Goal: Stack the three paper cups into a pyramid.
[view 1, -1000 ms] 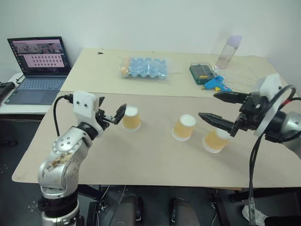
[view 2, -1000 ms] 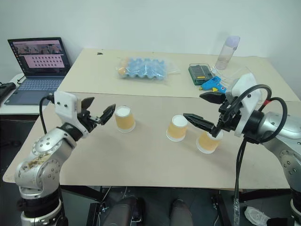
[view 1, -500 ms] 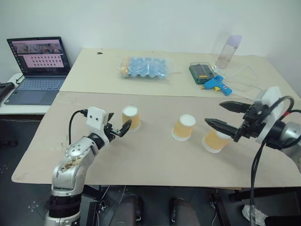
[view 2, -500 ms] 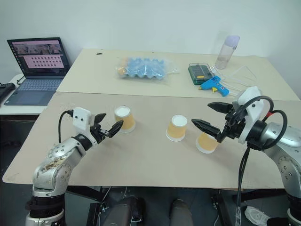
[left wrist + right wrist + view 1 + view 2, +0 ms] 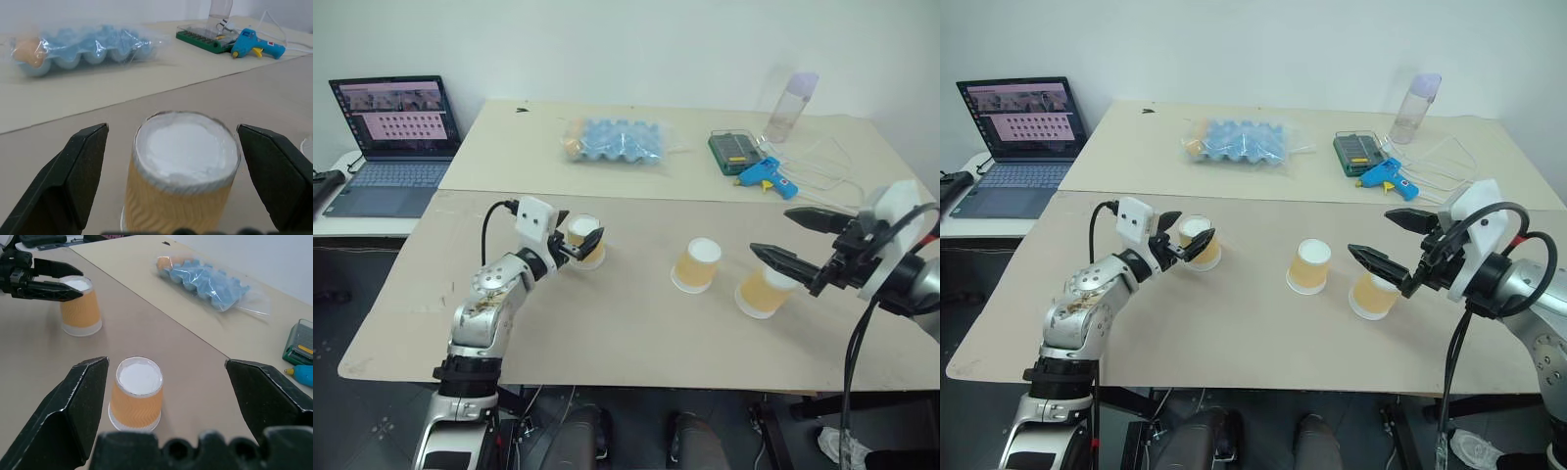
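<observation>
Three paper cups stand upside down on the tan table, white bases up: the left cup (image 5: 586,242), the middle cup (image 5: 697,265) and the right cup (image 5: 762,292). My left gripper (image 5: 1189,233) is open and level, with one finger on each side of the left cup (image 5: 182,171). The wrist view shows a gap between the cup and each finger (image 5: 78,169). My right gripper (image 5: 771,233) is open and hovers just above the right cup, pointing towards the middle cup (image 5: 136,394).
A laptop (image 5: 391,137) sits at the far left on a side table. At the back of the table lie a bagged blue egg carton (image 5: 612,140), a green box (image 5: 734,149), a blue glue gun (image 5: 762,174), cables and a translucent bottle (image 5: 788,108).
My left gripper has moved forward and down to the left cup, and its open fingers now straddle it. The right gripper has drifted slightly to the right. The cups have not moved.
</observation>
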Action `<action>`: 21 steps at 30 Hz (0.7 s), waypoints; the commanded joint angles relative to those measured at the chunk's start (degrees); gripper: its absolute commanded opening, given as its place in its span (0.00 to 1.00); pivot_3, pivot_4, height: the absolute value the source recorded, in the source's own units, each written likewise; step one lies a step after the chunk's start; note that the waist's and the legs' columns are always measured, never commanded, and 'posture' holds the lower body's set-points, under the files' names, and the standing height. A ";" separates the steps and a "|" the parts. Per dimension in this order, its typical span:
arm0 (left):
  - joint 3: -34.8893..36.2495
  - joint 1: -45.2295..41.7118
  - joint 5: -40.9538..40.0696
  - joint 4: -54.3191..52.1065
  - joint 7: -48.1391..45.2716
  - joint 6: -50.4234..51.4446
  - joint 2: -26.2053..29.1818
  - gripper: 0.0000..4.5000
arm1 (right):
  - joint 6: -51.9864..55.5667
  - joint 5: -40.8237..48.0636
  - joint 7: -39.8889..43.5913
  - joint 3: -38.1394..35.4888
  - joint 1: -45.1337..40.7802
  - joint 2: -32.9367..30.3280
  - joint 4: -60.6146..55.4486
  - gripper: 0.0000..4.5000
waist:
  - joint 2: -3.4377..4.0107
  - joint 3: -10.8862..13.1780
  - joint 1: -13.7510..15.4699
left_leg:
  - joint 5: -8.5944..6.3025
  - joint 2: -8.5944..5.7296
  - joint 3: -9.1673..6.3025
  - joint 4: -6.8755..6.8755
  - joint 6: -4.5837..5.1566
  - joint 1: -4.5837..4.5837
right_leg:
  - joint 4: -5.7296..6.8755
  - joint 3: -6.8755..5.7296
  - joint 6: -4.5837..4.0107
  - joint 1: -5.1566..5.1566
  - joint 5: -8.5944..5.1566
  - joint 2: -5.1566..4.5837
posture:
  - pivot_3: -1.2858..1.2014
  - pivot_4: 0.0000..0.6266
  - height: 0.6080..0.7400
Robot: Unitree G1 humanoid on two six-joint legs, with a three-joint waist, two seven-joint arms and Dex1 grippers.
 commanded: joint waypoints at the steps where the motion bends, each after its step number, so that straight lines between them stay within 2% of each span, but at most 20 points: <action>1: -0.84 -1.86 0.29 -0.23 -1.09 -1.73 -0.16 1.00 | -0.75 0.06 -0.65 -2.88 0.17 -0.05 -2.16 1.00 | 0.00 0.00 -0.07 | 0.00 0.00 0.00 0.00 0.00 0.00 | 0.00 0.00 0.00 0.00 0.00 0.00 | 0.52 0.24 1.00; 5: -0.79 -2.53 -0.11 0.82 -1.45 -1.17 -0.16 1.00 | -0.54 0.62 -1.17 -3.23 -0.14 -0.10 -2.62 1.00 | 0.00 0.00 -0.09 | 0.01 0.01 0.01 0.00 0.00 0.00 | 0.01 -0.01 0.00 0.01 0.00 0.00 | 0.52 0.24 1.00; 8: -0.77 -2.67 0.01 1.37 -1.71 -1.43 -0.06 0.83 | -0.56 0.64 -1.37 -3.28 -0.04 -0.19 -2.71 1.00 | 0.00 0.00 -0.08 | 0.01 0.00 0.00 0.00 0.00 0.00 | 0.00 -0.01 0.00 0.02 0.00 0.00 | 0.52 0.24 1.00; 10: -0.51 -2.77 -0.12 1.51 -1.78 -1.50 0.01 0.64 | -0.53 0.74 -1.45 -3.35 0.03 -0.17 -2.73 1.00 | 0.00 0.00 -0.08 | 0.00 0.00 0.01 0.00 0.01 0.00 | -0.01 -0.01 0.01 0.01 0.00 0.00 | 0.52 0.24 1.00; 12: -0.28 -2.90 -0.09 1.76 -1.82 -1.65 0.11 0.53 | -0.59 0.56 -1.50 -3.29 0.14 -0.12 -2.69 1.00 | 0.00 0.00 -0.06 | 0.00 0.00 0.00 0.00 0.02 0.00 | -0.01 -0.01 0.01 0.01 0.00 0.00 | 0.52 0.24 1.00; 21: -0.35 -6.09 -0.87 2.36 -3.96 -2.71 0.46 0.52 | -0.51 0.37 -2.03 -2.59 -0.35 0.12 -2.46 1.00 | 0.00 0.00 0.01 | 0.00 0.00 -0.01 0.00 0.01 0.00 | 0.00 -0.03 0.01 0.03 0.00 0.00 | 0.52 0.24 1.00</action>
